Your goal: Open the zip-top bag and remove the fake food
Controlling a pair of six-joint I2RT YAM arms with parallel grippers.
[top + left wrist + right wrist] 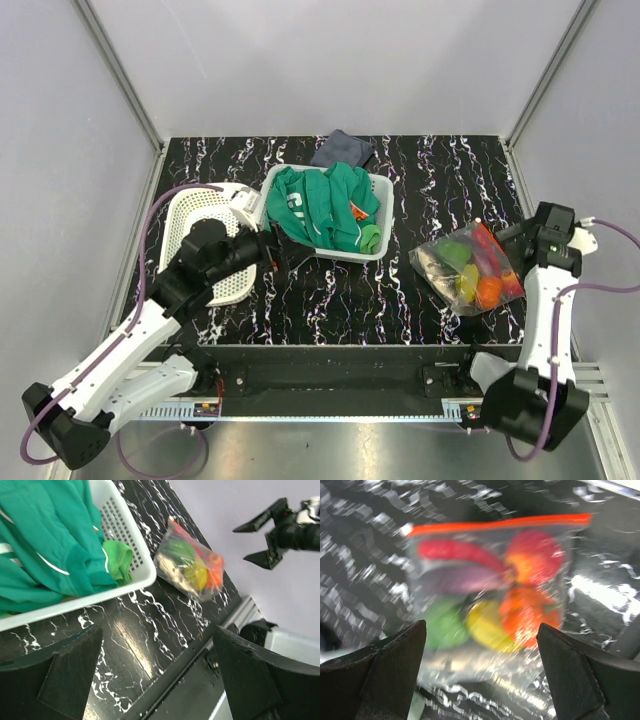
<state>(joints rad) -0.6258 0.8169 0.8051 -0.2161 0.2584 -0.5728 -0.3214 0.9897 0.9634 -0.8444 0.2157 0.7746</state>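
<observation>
The zip-top bag [468, 265] lies flat and zipped at the right of the black marbled table, its orange-red zip strip [495, 525] shut. The fake food is inside: red chili [455, 550], red fruit [535, 550], orange one [530, 615], and purple, green and yellow pieces. My right gripper [512, 238] is open and empty, hovering over the bag [490, 590] with its fingers either side of it in the right wrist view [481, 625]. My left gripper [272, 250] is open and empty above the table, well left of the bag [192, 567].
A white rectangular basket [383, 215] holding a green garment [325, 210] stands at the back middle. A white oval perforated basket [190, 225] sits at the left under my left arm. A dark grey cloth [343, 150] lies at the back. Walls close three sides.
</observation>
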